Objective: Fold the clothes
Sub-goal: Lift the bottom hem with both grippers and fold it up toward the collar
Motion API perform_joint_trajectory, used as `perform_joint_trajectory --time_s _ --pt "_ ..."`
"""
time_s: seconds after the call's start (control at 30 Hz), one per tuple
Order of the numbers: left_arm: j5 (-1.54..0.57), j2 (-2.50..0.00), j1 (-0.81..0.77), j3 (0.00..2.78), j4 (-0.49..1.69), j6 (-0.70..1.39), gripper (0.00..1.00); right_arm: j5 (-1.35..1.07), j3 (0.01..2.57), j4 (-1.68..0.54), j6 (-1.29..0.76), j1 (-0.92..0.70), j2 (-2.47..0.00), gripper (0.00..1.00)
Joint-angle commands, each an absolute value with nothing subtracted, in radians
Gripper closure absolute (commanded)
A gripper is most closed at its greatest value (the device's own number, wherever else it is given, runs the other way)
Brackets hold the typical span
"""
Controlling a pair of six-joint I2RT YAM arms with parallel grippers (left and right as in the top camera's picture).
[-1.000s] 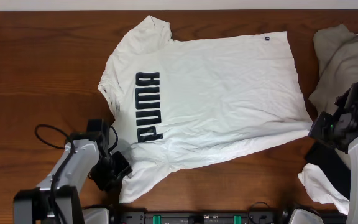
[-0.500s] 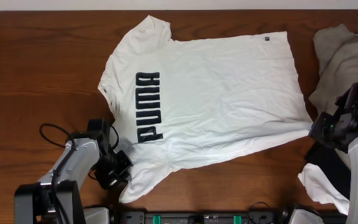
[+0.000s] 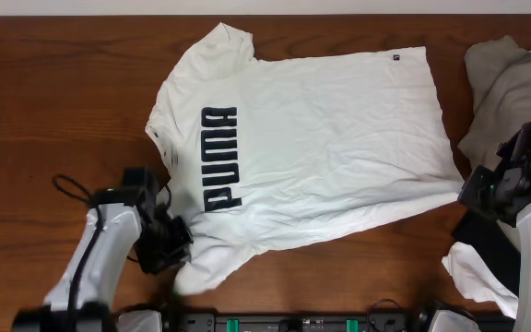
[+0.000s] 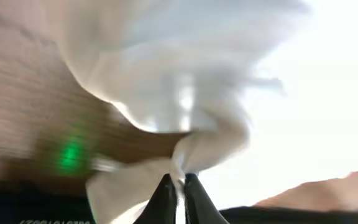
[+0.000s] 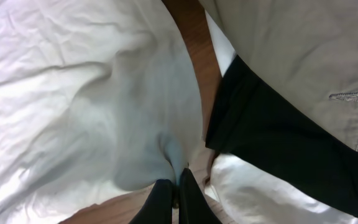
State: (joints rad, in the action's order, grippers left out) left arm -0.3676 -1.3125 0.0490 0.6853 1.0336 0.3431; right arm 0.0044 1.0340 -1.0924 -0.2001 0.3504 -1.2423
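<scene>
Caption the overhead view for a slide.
White T-shirt spread on the wooden table, left gripper pinching its sleeve, right gripper pinching its hem corner.

My left fingers (image 4: 164,200) are black, and the T-shirt (image 4: 185,81) bunched right at their tips is plain white. To their left the table (image 4: 17,93) shows reddish-brown and grained, with a green glow (image 4: 71,154) on it. From above, the shirt carries dark block lettering (image 3: 220,157) and a small dark tag (image 3: 397,57). My right fingers (image 5: 160,198) are black too. The white shirt lies ahead and to their left, a black cloth (image 5: 272,137) to their right, and a beige-grey garment (image 5: 303,50) beyond that.
</scene>
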Motion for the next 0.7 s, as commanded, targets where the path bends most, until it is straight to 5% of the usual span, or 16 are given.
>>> perform_joint_trajectory --time_s 0.0,0.67 --pt "-0.398 -1.221 0.049 0.766 1.070 0.277 0.94 0.019 1.056 -1.093 -0.186 0.360 -1.234 0.99" --pt "-0.372 -0.992 0.128 1.004 1.187 0.270 0.94 0.026 1.056 -1.116 -0.186 0.364 -1.234 0.99"
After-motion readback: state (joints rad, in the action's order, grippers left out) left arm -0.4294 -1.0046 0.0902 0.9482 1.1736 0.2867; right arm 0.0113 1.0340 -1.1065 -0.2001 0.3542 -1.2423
